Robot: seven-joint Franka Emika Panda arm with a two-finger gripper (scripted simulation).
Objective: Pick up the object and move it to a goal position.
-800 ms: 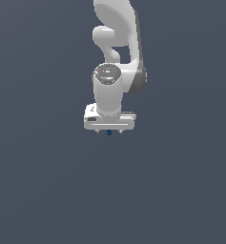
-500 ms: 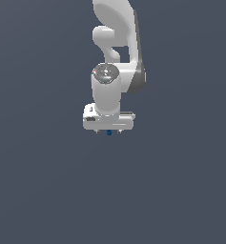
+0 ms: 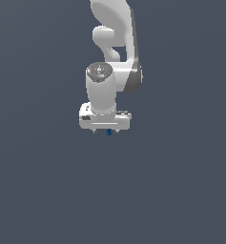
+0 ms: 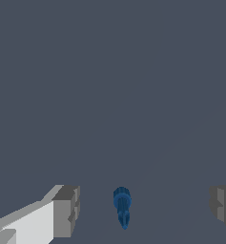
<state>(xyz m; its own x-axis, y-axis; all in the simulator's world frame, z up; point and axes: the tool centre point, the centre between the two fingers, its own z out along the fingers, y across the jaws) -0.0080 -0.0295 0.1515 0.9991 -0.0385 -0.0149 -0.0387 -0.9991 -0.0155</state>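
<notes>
The object (image 3: 109, 132) is a tiny dark blue blob that peeks out just under the white hand in the exterior view. My gripper (image 3: 106, 130) points down right over it. In the wrist view the object (image 4: 122, 205) lies between the two grey fingertips (image 4: 66, 210), closer to one of them than to the other at the frame's edge. The gripper (image 4: 144, 208) is open wide, and neither finger touches the object. In the exterior view the fingertips show just below the hand.
The white arm (image 3: 115, 47) rises from the hand to the top of the exterior view. Around it there is only a flat, dark grey-blue surface (image 3: 171, 190).
The wrist has shifted very slightly to the exterior view's left. The hand stays over the object, and the gripper's state shows no change.
</notes>
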